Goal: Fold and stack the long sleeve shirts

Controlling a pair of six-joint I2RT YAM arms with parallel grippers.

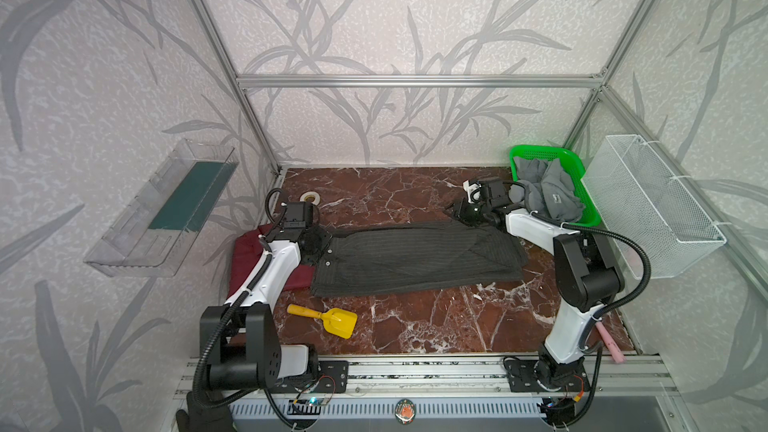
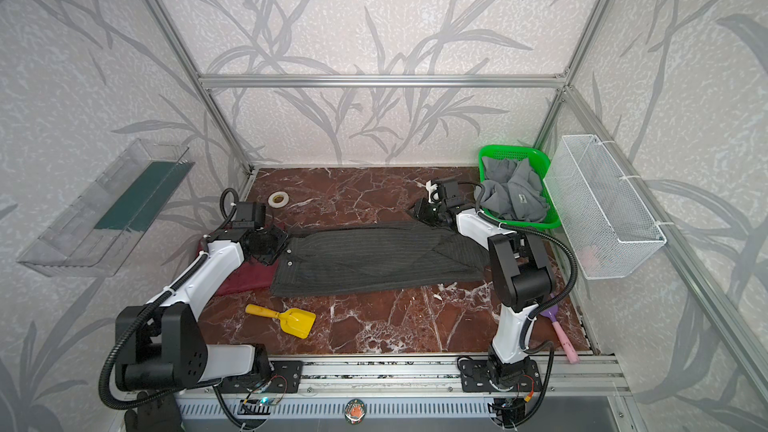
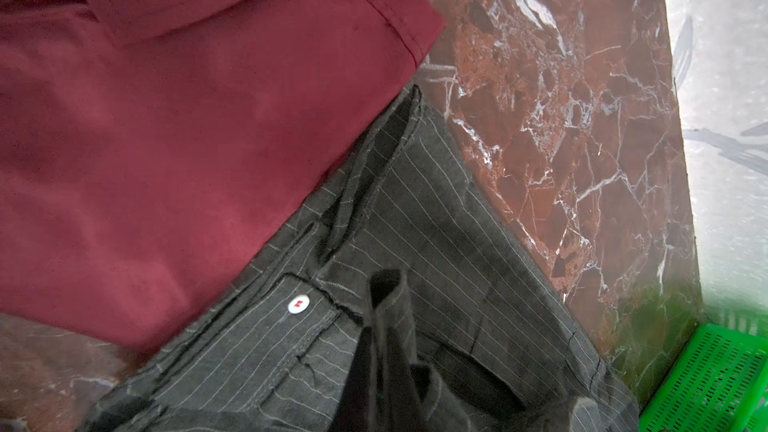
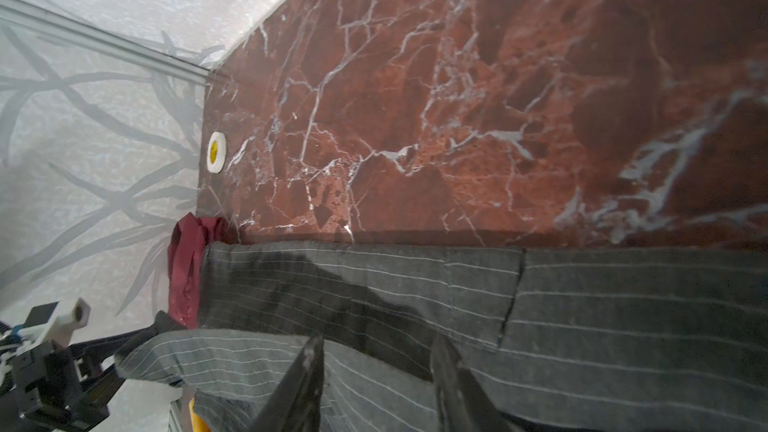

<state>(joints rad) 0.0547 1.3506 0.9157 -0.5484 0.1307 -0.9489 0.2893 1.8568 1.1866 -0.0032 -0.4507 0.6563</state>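
Near: yellow plastic toy shovel (image 1: pixel 328 317) | centre: dark charcoal pinstriped cloth shirt (image 1: pixel 415 259), flat, touching plain maroon shirt (image 1: pixel 249 255) at left | left gripper (image 1: pixel 320 245): pinching its left edge | right gripper (image 4: pixel 376 371): fingers (image 4: pixel 305 371) spread above right end

We see the pinstriped shirt (image 1: pixel 415 259) as matt woven cloth, slightly coarse (its button (image 3: pixel 298 304) looks like glossy plastic). The maroon shirt (image 3: pixel 166 139) is smoother cloth with a faint sheen. The counter (image 1: pixel 415 326) looks like polished red marble, the green basket (image 1: pixel 540 151) perforated plastic, the white basket (image 1: pixel 648 209) fine wire mesh.
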